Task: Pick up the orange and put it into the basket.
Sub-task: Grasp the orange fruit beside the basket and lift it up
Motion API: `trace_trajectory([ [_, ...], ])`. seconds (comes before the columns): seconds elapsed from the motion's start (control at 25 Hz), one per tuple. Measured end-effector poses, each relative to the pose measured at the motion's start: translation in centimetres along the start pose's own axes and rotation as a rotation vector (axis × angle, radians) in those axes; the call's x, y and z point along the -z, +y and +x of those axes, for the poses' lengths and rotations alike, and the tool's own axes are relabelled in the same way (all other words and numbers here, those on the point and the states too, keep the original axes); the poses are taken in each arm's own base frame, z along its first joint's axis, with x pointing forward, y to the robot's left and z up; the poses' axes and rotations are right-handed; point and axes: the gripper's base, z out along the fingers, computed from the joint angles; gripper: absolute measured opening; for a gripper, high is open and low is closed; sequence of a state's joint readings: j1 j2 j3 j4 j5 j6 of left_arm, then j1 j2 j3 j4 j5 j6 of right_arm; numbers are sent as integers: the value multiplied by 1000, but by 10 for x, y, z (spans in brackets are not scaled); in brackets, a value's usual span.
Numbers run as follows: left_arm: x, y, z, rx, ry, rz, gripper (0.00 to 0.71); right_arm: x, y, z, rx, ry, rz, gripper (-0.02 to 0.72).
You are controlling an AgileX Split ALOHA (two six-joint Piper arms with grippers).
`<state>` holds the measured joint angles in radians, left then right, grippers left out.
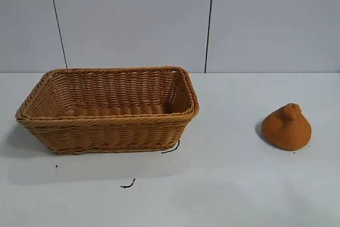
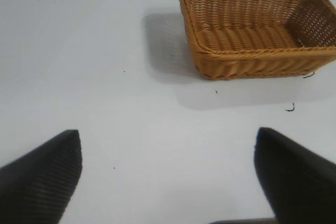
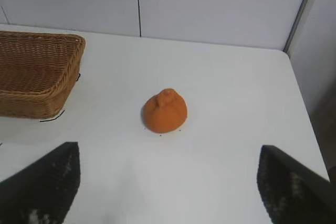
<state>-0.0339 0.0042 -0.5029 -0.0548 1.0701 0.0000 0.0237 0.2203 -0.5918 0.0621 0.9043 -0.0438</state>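
The orange [image 1: 287, 127], a dull orange-brown lumpy cone with a knobbed top, sits on the white table at the right. The woven wicker basket [image 1: 109, 122] stands at the left and holds nothing. Neither arm shows in the exterior view. In the right wrist view my right gripper [image 3: 169, 153] is open and empty, well short of the orange [image 3: 165, 111], with the basket [image 3: 31, 74] off to one side. In the left wrist view my left gripper [image 2: 168, 139] is open and empty above bare table, far from the basket [image 2: 257, 59].
The white table [image 1: 223, 184] carries two short black marks [image 1: 128, 185] near the basket's front. A grey panelled wall [image 1: 133, 19] closes the back. The table's edge [image 3: 302, 103] shows in the right wrist view, beyond the orange.
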Motion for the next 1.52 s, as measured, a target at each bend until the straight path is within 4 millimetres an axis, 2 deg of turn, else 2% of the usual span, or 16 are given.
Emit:
trace_trajectory([
  [0.08,0,0,0,0,0,0,639,-17,-1,-16,-4,74,0,655],
  [0.16,0,0,0,0,-1,0,639,-42,-2,-32,-11,186,0,655],
  [0.36,0,0,0,0,-1,0,639,-119,-5,-63,-36,472,-13,655],
  [0.4,0,0,0,0,-1,0,639,-137,-6,-66,-40,523,-13,655],
  [0.44,0,0,0,0,-1,0,639,-137,-6,-66,-40,523,-13,655],
  [0.48,0,0,0,0,-1,0,639,-152,-7,-72,-42,544,-13,655],
  [0.6,0,0,0,0,-1,0,639,-205,-9,-76,-58,643,-16,655],
  [0.64,0,0,0,0,-1,0,639,-237,-9,-78,-74,690,-22,655],
  [0.68,0,0,0,0,-1,0,639,-251,-9,-81,-83,701,-26,655],
  [0.72,0,0,0,0,-1,0,639,-273,-10,-79,-94,732,-30,655],
  [0.84,0,0,0,0,-1,0,639,-315,-10,-76,-115,772,-38,655],
  [1.0,0,0,0,0,-1,0,639,-356,-11,-64,-138,824,-50,655],
  [1.12,0,0,0,0,-1,0,639,-376,-11,-48,-143,871,-50,654],
  [1.28,0,0,0,0,-1,0,639,-394,-12,-23,-149,941,-46,654],
  [1.52,0,0,0,0,-2,0,639,-414,-13,2,-154,966,-36,654],
])
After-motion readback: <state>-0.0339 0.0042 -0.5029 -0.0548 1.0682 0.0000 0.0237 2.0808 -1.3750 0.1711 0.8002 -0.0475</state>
